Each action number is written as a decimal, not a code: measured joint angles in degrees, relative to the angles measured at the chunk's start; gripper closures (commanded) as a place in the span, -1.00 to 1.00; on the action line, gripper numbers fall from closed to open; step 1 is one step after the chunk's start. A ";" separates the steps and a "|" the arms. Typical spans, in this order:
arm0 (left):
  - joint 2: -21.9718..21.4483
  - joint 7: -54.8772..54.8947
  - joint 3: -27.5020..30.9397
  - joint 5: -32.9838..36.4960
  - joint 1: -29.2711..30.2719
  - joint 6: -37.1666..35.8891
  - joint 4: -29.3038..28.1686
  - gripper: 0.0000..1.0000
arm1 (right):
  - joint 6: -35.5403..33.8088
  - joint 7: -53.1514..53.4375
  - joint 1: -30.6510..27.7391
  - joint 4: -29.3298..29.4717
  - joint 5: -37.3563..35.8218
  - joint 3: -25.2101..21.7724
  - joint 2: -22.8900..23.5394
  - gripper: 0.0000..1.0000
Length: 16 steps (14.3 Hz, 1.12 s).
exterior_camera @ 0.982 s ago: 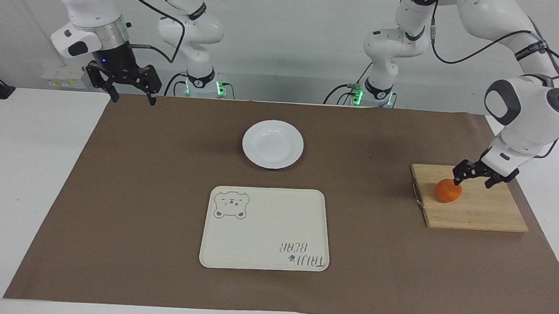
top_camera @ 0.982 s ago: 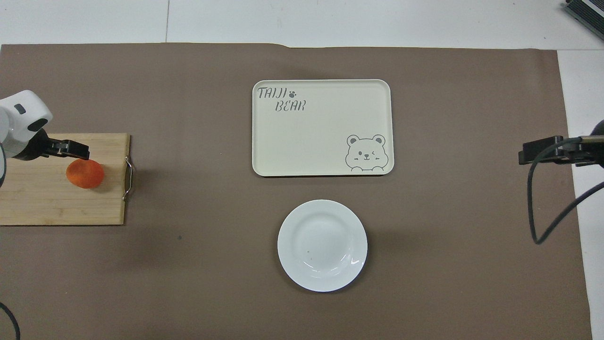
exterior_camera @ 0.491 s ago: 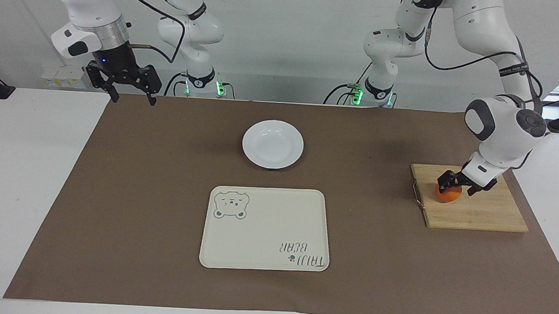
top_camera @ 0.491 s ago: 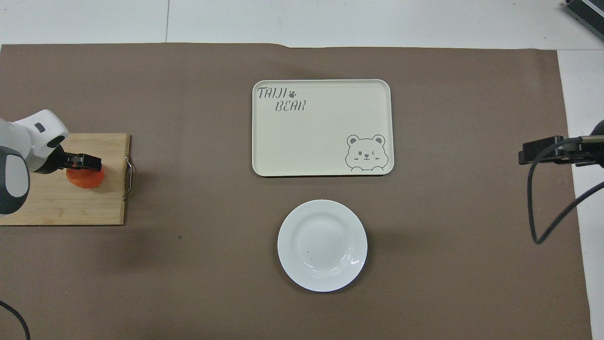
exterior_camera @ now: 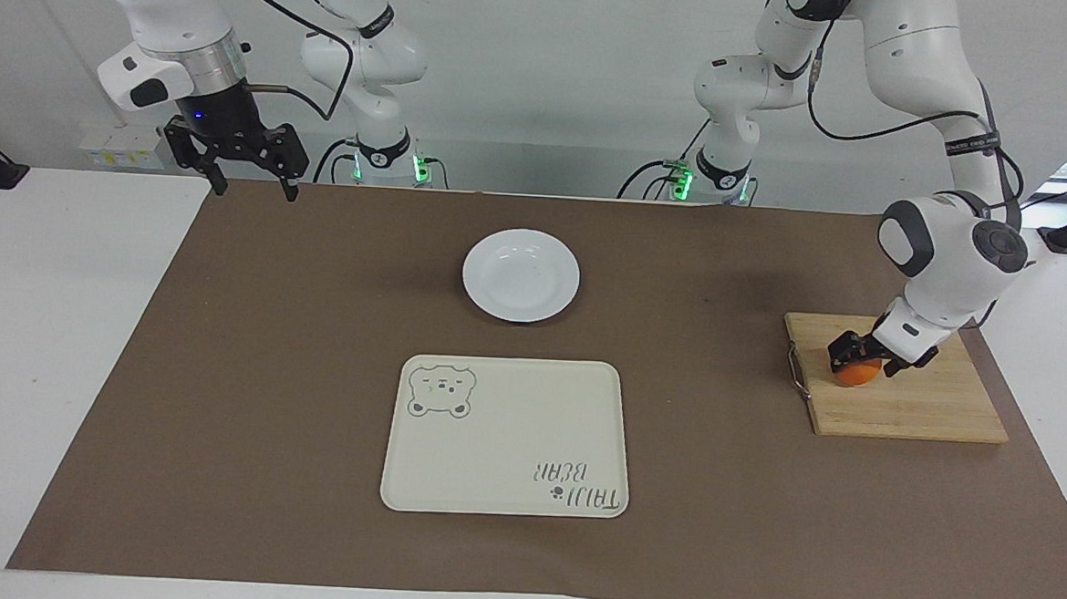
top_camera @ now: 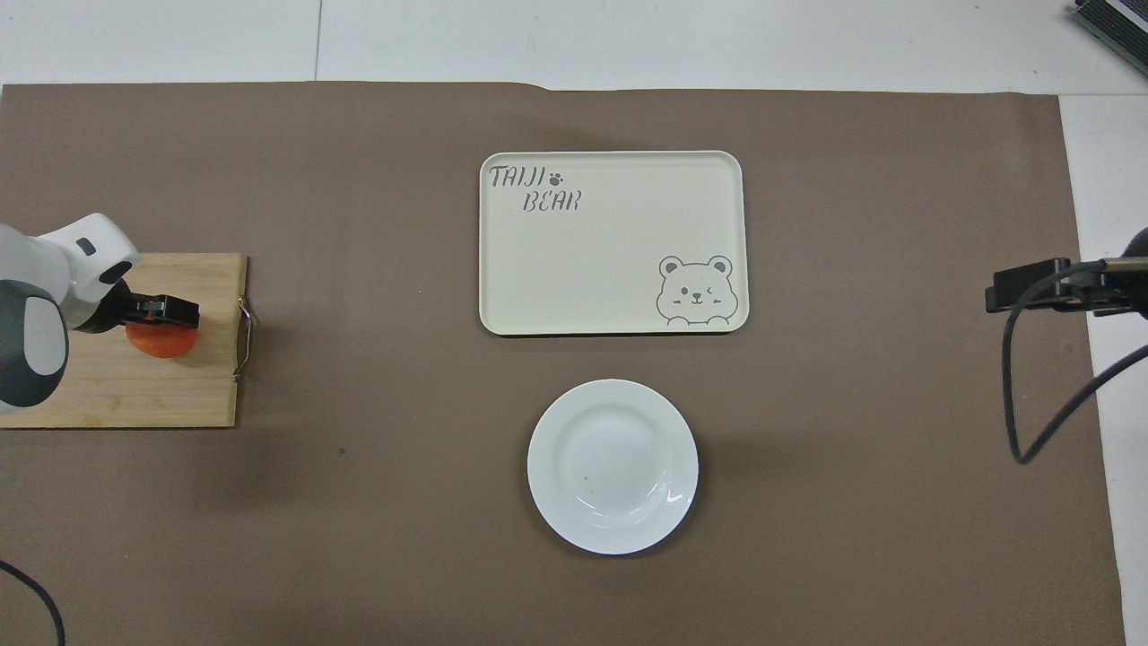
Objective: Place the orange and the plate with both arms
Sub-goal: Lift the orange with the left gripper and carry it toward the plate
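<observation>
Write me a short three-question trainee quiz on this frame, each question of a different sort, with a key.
1. True or false: the orange lies on the plate.
2. Which gripper is down at the orange? A) left gripper B) right gripper
3. Fill in: the plate lies ____ to the robots than the tray.

Key:
1. False. It lies on the wooden board at the left arm's end of the table.
2. A. The right gripper waits, open, over the mat's edge at its own end.
3. Nearer.

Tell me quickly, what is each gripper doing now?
Left gripper: down around the orange on the cutting board; grip cannot be told.
Right gripper: open, empty, waiting.
</observation>
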 measured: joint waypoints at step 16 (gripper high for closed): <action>-2.92 -1.06 -0.95 -0.73 -0.13 -17.94 15.95 1.00 | 0.00 0.00 0.00 0.00 0.00 0.00 0.00 -1.00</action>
